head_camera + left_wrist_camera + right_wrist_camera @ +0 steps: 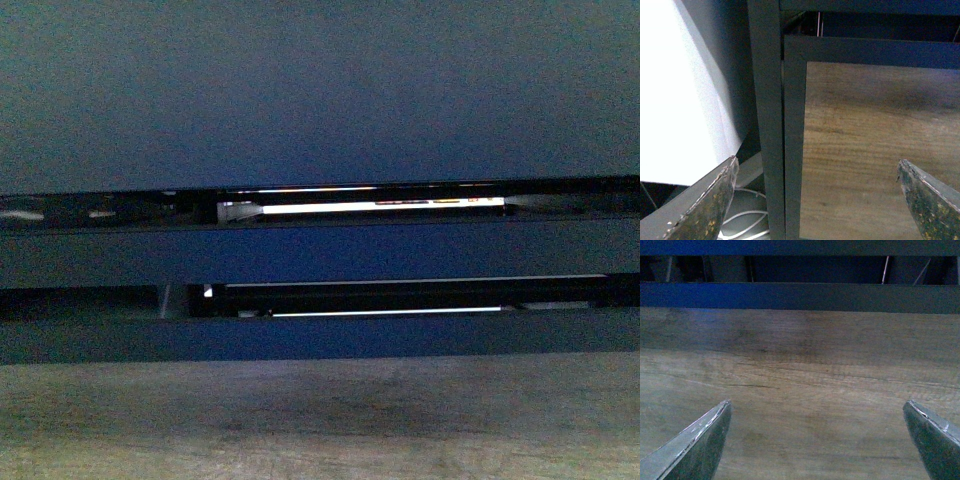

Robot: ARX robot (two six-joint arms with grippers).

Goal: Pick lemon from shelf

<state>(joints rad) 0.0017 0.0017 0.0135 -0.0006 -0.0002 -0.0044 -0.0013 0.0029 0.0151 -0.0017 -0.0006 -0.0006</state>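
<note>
the left tool point(817, 161) hangs released, its two fingers spread wide with nothing between them. straight ahead of it stands the black frame post point(767, 125) of the shelf point(320, 250), with a bright white surface point(680, 90) off beyond one finger and the wood-grain panel point(875, 150) filling the space ahead of the other. the right tool point(817, 402) is released too, fingers wide and empty, squarely facing the same panel, with dark rails lying past its fingertips.

the lemon shows in none of the three views. the front view gives only dark tiers with thin slits of light and a strip of wood grain beneath, so i can't say which tier holds the fruit.

as i judge it, the step in hand is finding and approaching. both tools look too low, pointed at the front panel and not at a tier. to do it well, the chosen arm should rise clear of the panel edge and frame before reaching in, keep its fingers wide, and close only once yellow sits plainly between them.
</note>
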